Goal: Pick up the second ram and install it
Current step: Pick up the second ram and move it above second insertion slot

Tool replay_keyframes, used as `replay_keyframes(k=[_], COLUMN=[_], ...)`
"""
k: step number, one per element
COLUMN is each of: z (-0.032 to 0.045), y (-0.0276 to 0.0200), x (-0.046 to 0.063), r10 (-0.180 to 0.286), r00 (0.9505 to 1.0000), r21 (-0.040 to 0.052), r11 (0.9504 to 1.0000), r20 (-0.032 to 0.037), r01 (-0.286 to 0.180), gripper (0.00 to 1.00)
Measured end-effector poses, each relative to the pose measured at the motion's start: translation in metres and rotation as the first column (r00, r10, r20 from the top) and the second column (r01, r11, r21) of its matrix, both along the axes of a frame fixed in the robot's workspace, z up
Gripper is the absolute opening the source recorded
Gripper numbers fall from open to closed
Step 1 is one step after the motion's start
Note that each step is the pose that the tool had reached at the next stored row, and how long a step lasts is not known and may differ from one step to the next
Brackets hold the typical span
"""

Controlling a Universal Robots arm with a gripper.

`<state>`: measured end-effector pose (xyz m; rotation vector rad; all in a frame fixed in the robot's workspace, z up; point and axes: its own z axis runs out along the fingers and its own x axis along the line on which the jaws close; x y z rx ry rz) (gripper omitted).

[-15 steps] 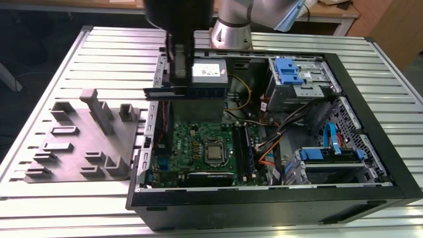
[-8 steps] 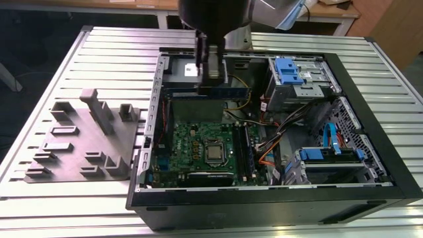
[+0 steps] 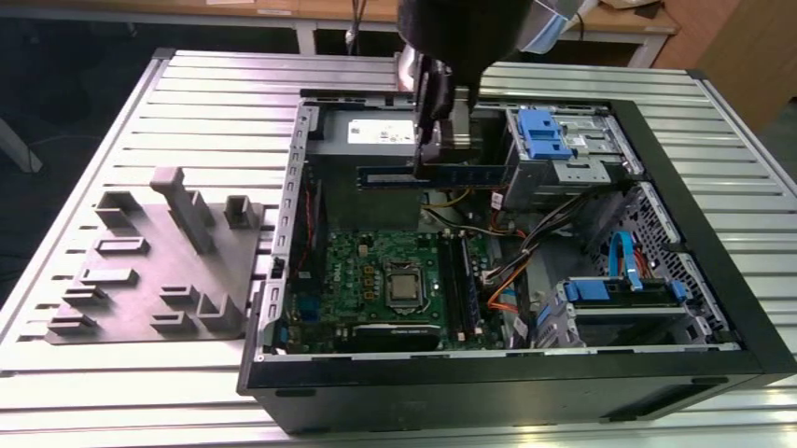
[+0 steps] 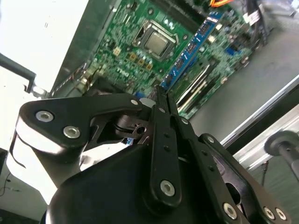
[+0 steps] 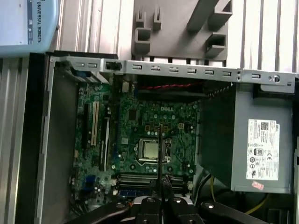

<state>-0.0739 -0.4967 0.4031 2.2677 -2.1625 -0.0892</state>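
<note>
- Above the open case [image 3: 498,366], near the power supply [image 3: 373,133], the gripper [image 3: 430,166] hangs from the arm, its jaws clenched on the ram [image 3: 480,174].
- One ram is in the grip. It lies level, clear of everything below, and is pinched at about its middle. I judge this hold keeps it balanced and leaves both ends free to meet a slot.
- It runs along the power supply's edge and across the line of the slots [image 3: 458,280], so it looks lifted but not yet lined up for seating.
- The one board [image 3: 361,271] carries one CPU socket [image 3: 405,285], with the slots just beside it toward the exterior view's right. I cannot tell how many slots there are, or whether any is filled.
- One grey fixture [image 3: 149,252] rests on the table [image 3: 224,84] at the exterior view's left, just beside the case, probably as a rack for parts.
- Two blue drive brackets show: one [image 3: 544,133] by the power supply, one [image 3: 622,280] nearer the camera.
</note>
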Motion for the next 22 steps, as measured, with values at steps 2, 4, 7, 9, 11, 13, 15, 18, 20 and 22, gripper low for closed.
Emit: replay_keyframes(k=[2,4,7,9,11,13,15,18,20,22], z=[0.0000,0.0000,-0.0003,-0.0008,-0.0020,-0.0040,-0.0064,-0.0112,-0.0149,-0.0185], y=[-0.0001,0.0000,0.0001,0.0002,0.0001,0.0002,0.0002,0.0002,0.0002,0.0002], x=[0.001,0.001,0.003,0.007,0.011,0.013,0.017,0.021,0.022,0.022], r10=[0.000,0.000,-0.001,-0.001,-0.002,-0.005,-0.007,-0.010,-0.012,-0.013], r00=[1.0000,1.0000,1.0000,1.0000,1.0000,1.0000,1.0000,0.9999,0.9999,0.9999], r21=[0.0001,0.0001,0.0002,0.0001,0.0002,0.0005,0.0011,0.0026,0.0035,0.0039], r11=[1.0000,1.0000,1.0000,1.0000,1.0000,1.0000,1.0000,0.9999,0.9999,0.9999], r20=[0.0000,0.0000,-0.0009,-0.0019,-0.0025,-0.0032,-0.0036,-0.0045,-0.0049,-0.0051], r01=[0.000,0.000,0.001,0.001,0.002,0.005,0.007,0.010,0.012,0.013], gripper=[0.10,0.10,0.10,0.10,0.10,0.10,0.10,0.10,0.10,0.10])
